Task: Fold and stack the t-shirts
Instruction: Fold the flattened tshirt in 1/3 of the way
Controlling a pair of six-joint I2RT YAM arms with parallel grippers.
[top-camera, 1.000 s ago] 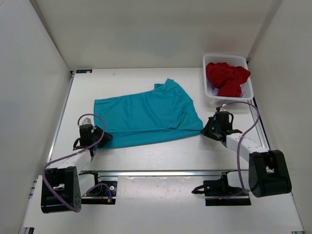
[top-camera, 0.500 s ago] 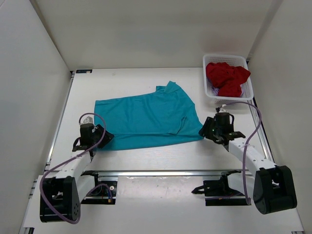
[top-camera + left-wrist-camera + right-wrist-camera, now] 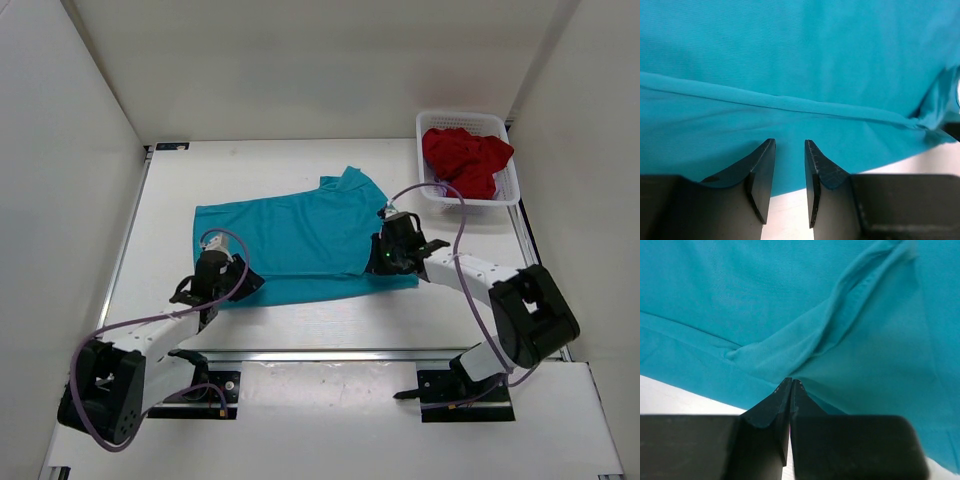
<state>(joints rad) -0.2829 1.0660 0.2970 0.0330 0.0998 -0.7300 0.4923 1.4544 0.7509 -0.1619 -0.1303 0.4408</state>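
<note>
A white tabletop (image 3: 300, 325) fills the overhead view, walled in by pale panels; two white and black robot arms reach inward from its near edge, each trailing a purple cable.

A teal short-sleeved cloth t-shirt (image 3: 300, 235) lies spread mostly flat across the middle of the tabletop; one sleeve points toward the far right, and its near right corner is rumpled into a raised fold.

A white plastic mesh basket (image 3: 495, 200) sits at the far right corner, well apart from the teal shirt; a dark red cloth t-shirt (image 3: 462, 155) lies crumpled inside it, heaped above the rim.

The left hand (image 3: 250, 283) sits low at the teal shirt's near left hem; in its wrist view the two dark fingers (image 3: 762, 165) stand a little apart, spread over the hem, with only shirt and bare tabletop showing in the gap; a long straight crease runs across the cloth just beyond them.

The right hand (image 3: 375, 265) sits at the shirt's near right corner; its fingers (image 3: 772, 402) are pressed together, tips meeting right at the rumpled fold; whether any cloth is caught between them cannot be told.
</note>
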